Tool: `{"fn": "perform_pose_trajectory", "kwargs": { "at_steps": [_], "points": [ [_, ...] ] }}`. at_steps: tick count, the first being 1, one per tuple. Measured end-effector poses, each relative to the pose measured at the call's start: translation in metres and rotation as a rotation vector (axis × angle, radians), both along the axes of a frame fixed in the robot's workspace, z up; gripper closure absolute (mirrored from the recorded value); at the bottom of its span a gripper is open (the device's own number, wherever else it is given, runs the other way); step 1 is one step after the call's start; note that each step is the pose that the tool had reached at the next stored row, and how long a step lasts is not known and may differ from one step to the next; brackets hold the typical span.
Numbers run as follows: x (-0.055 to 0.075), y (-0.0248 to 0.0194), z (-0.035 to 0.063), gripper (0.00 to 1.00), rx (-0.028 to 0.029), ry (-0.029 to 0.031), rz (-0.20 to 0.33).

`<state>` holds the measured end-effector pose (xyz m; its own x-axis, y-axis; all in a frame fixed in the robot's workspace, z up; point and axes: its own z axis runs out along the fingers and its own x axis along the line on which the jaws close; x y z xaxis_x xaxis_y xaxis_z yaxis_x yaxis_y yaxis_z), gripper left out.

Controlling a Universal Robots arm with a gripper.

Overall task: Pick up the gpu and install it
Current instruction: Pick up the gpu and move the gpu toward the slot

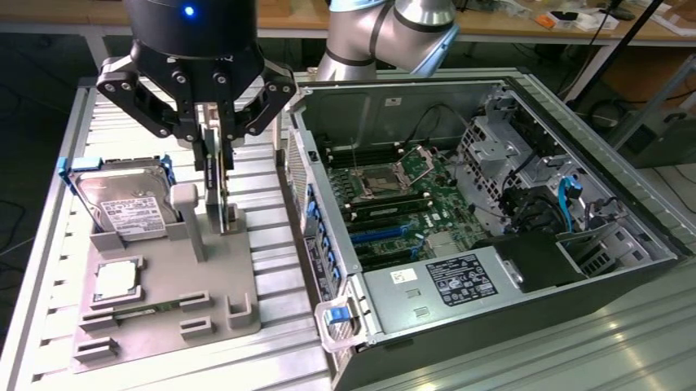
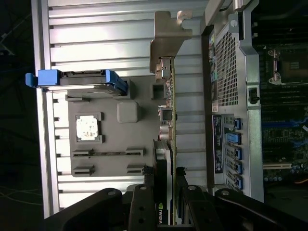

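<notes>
exterior view: arm (image 1: pixel 191 32) vertical over grey fixture (image 1: pixel 163 326), tool (image 1: pixel 215 159) pointing down, clamped on upright gpu (image 1: pixel 225 204).

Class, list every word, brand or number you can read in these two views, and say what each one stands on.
"NVIDIA": on the dark edge of the thin flat expansion card, wrist view.
White label on the boxy silver hard drive: too small to read.
Black label on the silver power supply box: too small to read.
</notes>
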<state>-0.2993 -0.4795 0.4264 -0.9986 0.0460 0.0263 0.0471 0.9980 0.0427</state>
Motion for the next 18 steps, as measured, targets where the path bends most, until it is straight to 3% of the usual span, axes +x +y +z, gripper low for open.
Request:
{"fn": "perform_pose_trajectory", "kwargs": {
  "at_steps": [18],
  "points": [
    [0.0050,0.0000,0.0000,0.73,-0.0001,0.0000,0.000]
  ]
}}
